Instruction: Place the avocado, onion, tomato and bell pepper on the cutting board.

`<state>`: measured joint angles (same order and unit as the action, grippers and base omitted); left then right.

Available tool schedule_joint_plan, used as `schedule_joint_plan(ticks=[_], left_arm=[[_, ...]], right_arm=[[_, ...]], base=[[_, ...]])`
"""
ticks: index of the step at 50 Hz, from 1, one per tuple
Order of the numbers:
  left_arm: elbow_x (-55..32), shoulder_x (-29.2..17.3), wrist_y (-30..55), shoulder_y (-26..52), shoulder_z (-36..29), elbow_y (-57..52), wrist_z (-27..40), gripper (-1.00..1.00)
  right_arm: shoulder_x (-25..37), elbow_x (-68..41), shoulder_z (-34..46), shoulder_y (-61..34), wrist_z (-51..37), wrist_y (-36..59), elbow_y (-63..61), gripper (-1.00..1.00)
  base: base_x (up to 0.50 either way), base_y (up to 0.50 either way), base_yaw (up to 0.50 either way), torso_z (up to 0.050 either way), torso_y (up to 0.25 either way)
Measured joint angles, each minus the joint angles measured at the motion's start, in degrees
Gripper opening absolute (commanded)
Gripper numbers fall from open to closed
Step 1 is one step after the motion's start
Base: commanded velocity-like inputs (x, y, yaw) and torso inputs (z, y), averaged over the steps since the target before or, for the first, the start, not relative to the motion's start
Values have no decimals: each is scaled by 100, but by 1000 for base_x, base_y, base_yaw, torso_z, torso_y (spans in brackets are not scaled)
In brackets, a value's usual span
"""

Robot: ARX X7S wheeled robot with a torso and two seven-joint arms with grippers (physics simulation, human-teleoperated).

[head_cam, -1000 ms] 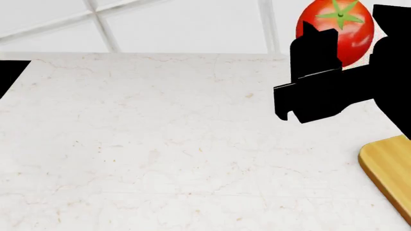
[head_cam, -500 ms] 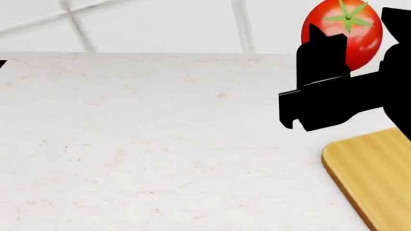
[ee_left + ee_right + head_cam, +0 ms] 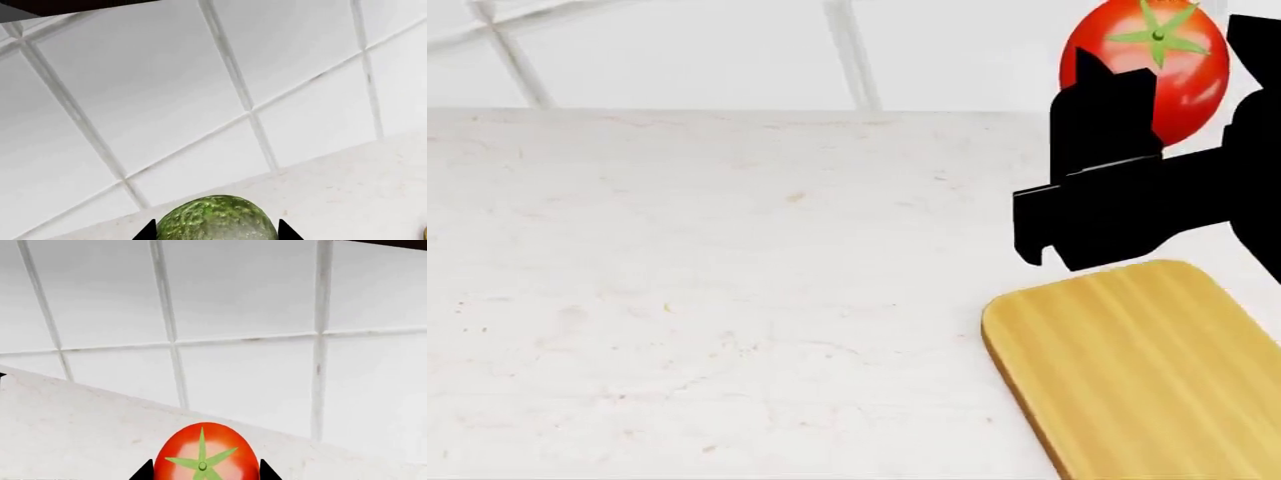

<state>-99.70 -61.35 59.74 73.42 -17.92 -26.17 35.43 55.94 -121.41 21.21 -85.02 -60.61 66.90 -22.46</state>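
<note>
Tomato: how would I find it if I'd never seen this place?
Find the white counter and the wooden board at its right. Above the board, the black right gripper holds a ball. That's the tomato: shiny red, green star on top.

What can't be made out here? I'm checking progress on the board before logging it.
- Onion and bell pepper: in no view.
- Cutting board: cut off by the head view's right and bottom edges, so the rest of it is unseen.
- Avocado: lower part cut off by the left wrist view's edge.
- Tomato: partly hidden behind the right gripper in the head view.
</note>
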Motion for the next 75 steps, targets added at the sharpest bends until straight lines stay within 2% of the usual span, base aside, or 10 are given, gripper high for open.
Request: schedule_joint_plan(ticks=[58,75], left_arm=[[51,-52,-60,-77,-10,18,-96,-100],[61,-29,-63,-63,-29,26,-126,-100]], right_arm=[[129,92,12,171,149,-138,-92,-100],[-70,466,118,231,462,-46,143,-100]], base=[[0,-263,0,0,0],[0,-77,0,0,1]])
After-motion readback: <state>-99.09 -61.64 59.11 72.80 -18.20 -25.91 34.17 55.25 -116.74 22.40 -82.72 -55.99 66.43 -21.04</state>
